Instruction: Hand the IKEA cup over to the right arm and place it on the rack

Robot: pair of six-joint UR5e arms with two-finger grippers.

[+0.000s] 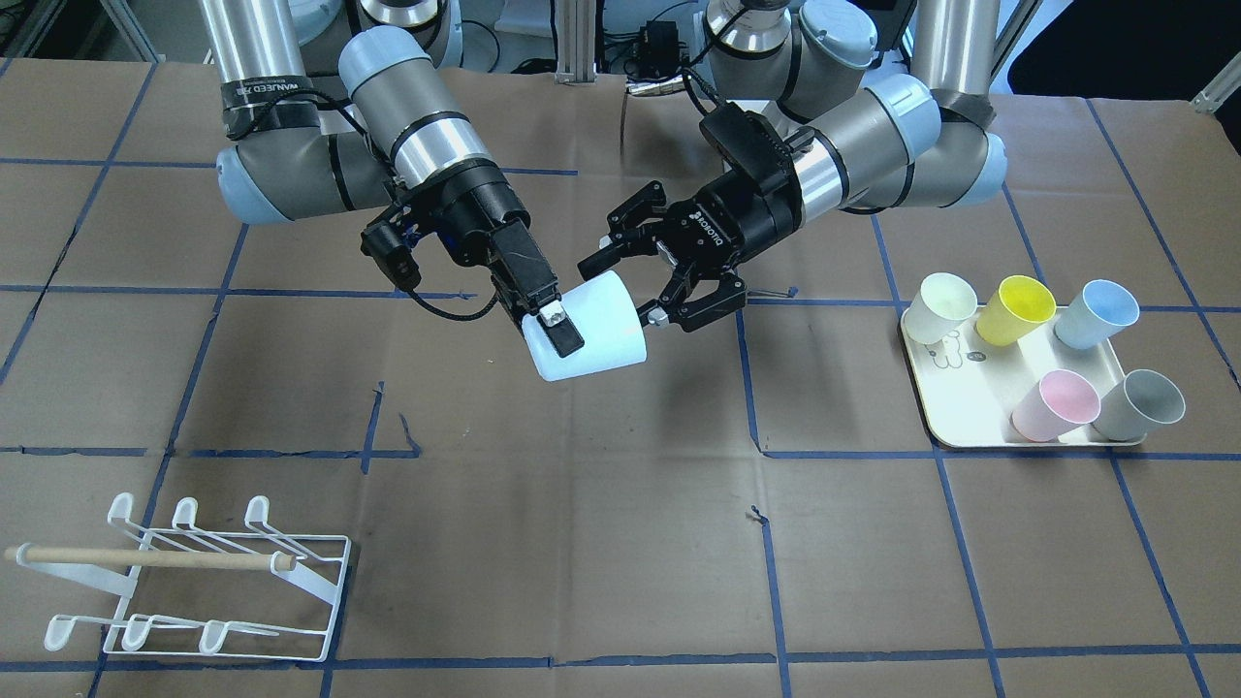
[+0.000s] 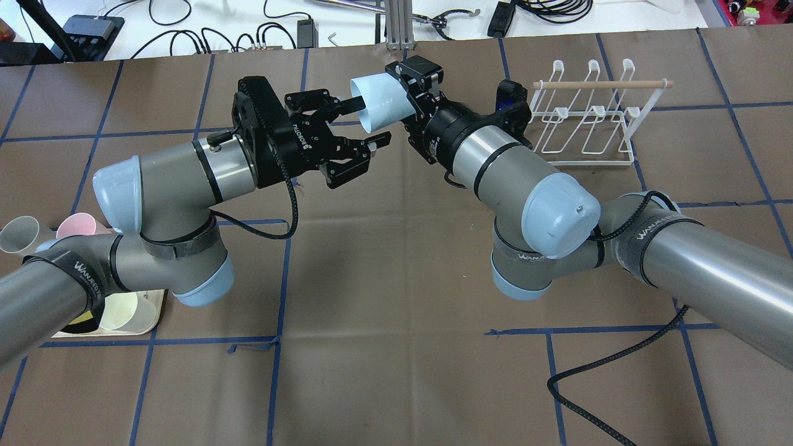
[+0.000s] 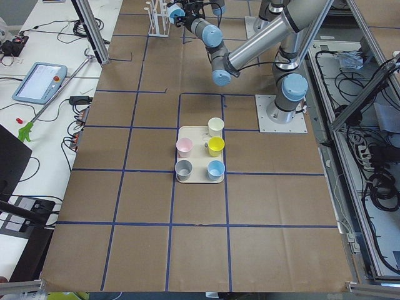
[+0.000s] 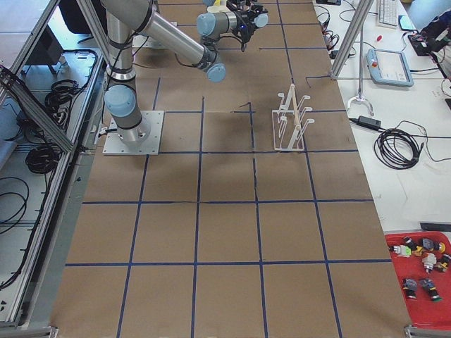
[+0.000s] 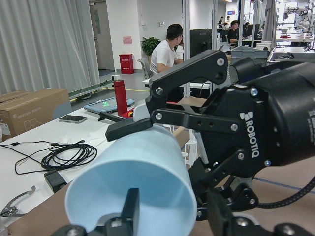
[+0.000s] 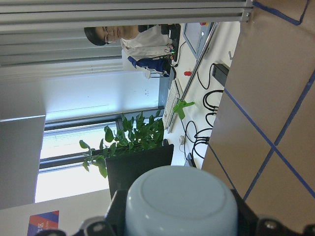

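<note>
A pale blue cup is held in the air on its side, over the middle of the table. My right gripper is shut on the cup, one finger lying across its outer wall, the base toward the wrist. The cup's base fills the bottom of the right wrist view. My left gripper is open, one finger inside the cup's mouth and the other outside its wall, not gripping it. In the overhead view the cup sits between both grippers. The white wire rack stands empty at the table's right end.
A cream tray at the table's left end holds several upright cups: cream, yellow, blue, pink and grey. The rack also shows in the overhead view. Brown paper with blue tape lines covers the table. Cables lie along the far edge.
</note>
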